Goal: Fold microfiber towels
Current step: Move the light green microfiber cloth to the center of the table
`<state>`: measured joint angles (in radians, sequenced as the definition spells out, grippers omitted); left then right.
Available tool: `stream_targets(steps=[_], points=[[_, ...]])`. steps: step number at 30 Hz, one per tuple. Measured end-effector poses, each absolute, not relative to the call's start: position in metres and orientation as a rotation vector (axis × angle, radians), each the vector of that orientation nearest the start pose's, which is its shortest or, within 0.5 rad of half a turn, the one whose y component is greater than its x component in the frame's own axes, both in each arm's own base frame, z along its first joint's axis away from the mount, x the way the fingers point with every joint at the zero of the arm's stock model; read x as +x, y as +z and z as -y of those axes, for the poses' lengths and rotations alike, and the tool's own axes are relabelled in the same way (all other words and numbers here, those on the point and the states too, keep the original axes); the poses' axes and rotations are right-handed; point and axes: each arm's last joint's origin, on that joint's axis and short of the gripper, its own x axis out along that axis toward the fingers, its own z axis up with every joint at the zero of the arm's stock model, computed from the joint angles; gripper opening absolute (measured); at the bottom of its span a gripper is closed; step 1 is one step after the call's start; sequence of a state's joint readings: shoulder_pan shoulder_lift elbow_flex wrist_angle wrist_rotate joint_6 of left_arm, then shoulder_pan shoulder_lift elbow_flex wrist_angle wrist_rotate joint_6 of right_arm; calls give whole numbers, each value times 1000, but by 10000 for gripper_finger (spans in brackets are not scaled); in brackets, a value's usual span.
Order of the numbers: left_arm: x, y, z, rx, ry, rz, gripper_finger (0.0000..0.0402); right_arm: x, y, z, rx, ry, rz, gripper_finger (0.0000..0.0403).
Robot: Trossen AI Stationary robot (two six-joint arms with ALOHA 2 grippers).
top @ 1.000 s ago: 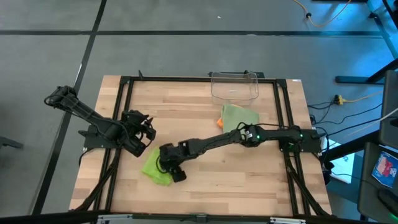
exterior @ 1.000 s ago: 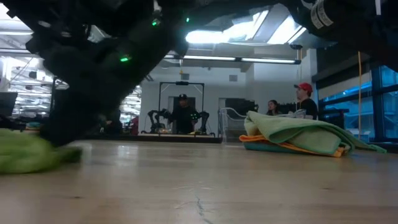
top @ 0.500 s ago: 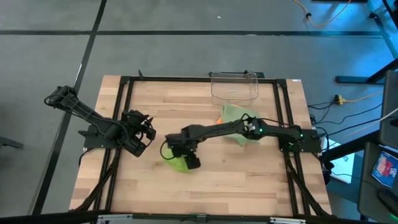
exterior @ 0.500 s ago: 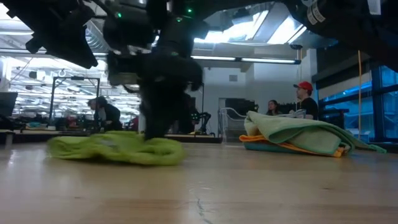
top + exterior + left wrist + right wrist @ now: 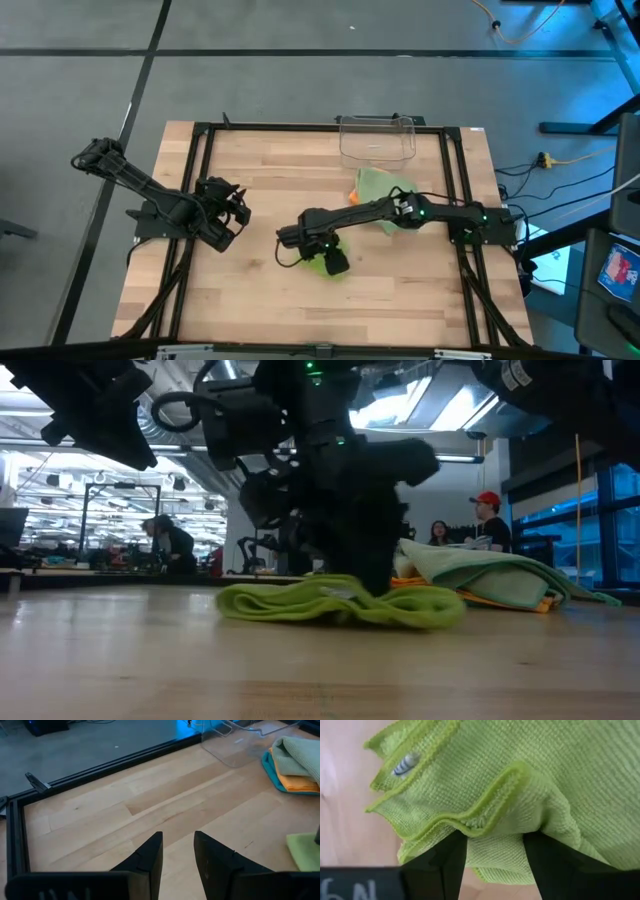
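Pinching a bunched fold of the lime green towel, the right gripper sits low over the middle of the table, its two dark fingers set either side of a raised ridge of cloth. Gathering the fabric into a ridge likely gives the narrow jaws something thick enough to hold, since a flat cloth on wood offers no edge to catch. The towel spreads out around and under the gripper, crumpled rather than flat, so I judge no fold on it is made yet.

Up close the cloth is a fine looped weave with a stitched, slightly wavy hem, and a small pale label is sewn near one edge. It is soft and limp, sagging wherever it is not held.

Beyond the right gripper, back along its arm, lies the pile of other towels: a pale sage green one draped loosely on top, with orange and teal edges showing beneath. Just past that pile stands a clear plastic bin with rounded corners.

The left gripper waits well apart at its own side of the table, its fingers parted with a narrow gap and holding nothing.
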<state>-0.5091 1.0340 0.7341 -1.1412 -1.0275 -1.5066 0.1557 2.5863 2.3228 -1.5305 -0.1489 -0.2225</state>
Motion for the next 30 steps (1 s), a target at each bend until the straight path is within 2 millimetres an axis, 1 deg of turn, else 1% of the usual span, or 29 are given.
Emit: stream_targets(steps=[2, 4, 6, 8, 10, 13, 16, 18, 19, 21, 24, 27, 29, 30], points=[[141, 233, 50, -345, 982, -452, 103, 465, 149, -79, -163, 411, -1778, 198], [141, 233, 50, -347, 981, -453, 103, 455, 164, -80, -165, 412, -1785, 198], [141, 233, 50, -350, 980, -454, 103, 440, 177, -81, -160, 404, -1798, 198], [141, 233, 51, -354, 979, -452, 103, 419, 183, -81, -136, 363, -1819, 198], [142, 233, 51, -362, 977, -456, 103, 395, 193, -81, -134, 295, -1798, 198], [142, 233, 51, -368, 974, -466, 103, 349, 218, -80, -104, 110, -1736, 198], [142, 233, 51, -374, 973, -462, 103, 305, 231, -83, -72, -83, -1602, 198], [143, 233, 52, -386, 969, -455, 103, 276, 240, -85, -39, -189, -1484, 198], [144, 233, 52, -392, 966, -450, 103, 263, 242, -86, -20, -232, -1419, 198], [144, 233, 52, -398, 964, -447, 103, 241, 240, -87, 20, -280, -1314, 198], [145, 233, 53, -403, 962, -443, 103, 218, 235, -87, 98, -271, -1174, 198], [145, 233, 53, -404, 962, -443, 103, 213, 223, -87, 143, -199, -1035, 198], [145, 234, 53, -407, 960, -440, 103, 217, 215, -86, 145, -160, -917, 198], [146, 234, 53, -412, 959, -437, 103, 222, 213, -86, 150, -145, -843, 198]])
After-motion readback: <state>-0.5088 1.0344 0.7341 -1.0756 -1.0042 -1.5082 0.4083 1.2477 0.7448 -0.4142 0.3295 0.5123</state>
